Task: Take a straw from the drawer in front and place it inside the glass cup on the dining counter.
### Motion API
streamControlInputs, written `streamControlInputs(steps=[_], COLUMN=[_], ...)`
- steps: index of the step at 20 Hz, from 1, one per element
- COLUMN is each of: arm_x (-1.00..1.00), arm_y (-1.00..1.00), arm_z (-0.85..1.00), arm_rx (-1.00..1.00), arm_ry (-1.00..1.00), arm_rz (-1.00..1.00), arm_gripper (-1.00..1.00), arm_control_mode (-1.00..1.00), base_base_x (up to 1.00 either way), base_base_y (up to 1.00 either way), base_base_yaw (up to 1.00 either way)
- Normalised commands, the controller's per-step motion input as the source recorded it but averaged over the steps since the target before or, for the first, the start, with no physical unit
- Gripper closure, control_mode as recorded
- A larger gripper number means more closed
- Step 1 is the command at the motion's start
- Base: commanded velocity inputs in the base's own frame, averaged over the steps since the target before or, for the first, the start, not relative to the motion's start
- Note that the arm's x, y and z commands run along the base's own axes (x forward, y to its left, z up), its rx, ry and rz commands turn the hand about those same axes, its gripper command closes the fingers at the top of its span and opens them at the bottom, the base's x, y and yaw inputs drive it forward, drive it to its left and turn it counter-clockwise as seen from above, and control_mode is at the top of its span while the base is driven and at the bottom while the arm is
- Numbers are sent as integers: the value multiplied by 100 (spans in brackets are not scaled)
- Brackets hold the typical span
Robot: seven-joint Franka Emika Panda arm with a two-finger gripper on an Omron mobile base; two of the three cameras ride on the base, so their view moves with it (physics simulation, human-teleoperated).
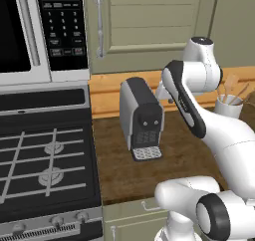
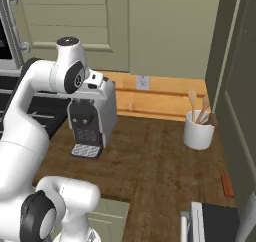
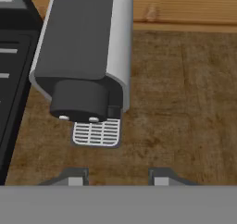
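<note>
From the left base view, I see the coffee machine (image 1: pixel 141 116) standing on the dark worktop (image 1: pixel 129 173), just beside the stove (image 1: pixel 45 160). My arm rises to the right of the coffee machine and bends over it. Below the worktop's front edge, under the coffee machine, there is a sage-green drawer (image 1: pixel 133 211) with a small silver handle (image 1: pixel 148 205); it looks closed, so the straw, I judge, is inside it and hidden.

From the right base view, the coffee machine (image 2: pixel 92 118) is partly behind my arm. A white crock (image 2: pixel 198 131) with wooden spoons stands well to the right of it.

From the hand view, I look down on the coffee machine (image 3: pixel 85 56). My gripper (image 3: pixel 115 177) hangs above the worktop just in front of it, and the fingers (image 3: pixel 74 177) stand wide apart, holding nothing. The drawer lies below and nearer to my base than my hand, so I must come back and down to the handle.
</note>
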Motion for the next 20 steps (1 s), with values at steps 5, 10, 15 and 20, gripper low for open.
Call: streamControlInputs(steps=[5, 10, 15, 20], arm_x=[0, 0, 0, 0], arm_y=[0, 0, 0, 0], arm_z=[0, 0, 0, 0], arm_rx=[0, 0, 0, 0], arm_ry=[0, 0, 0, 0], arm_rz=[0, 0, 0, 0], arm_gripper=[-100, -100, -100, -100], arm_control_mode=[100, 100, 100, 100], base_base_x=[-55, -90, -14, 0], base_base_y=[0, 26, 94, 91], base_base_yaw=[0, -1, -40, -56])
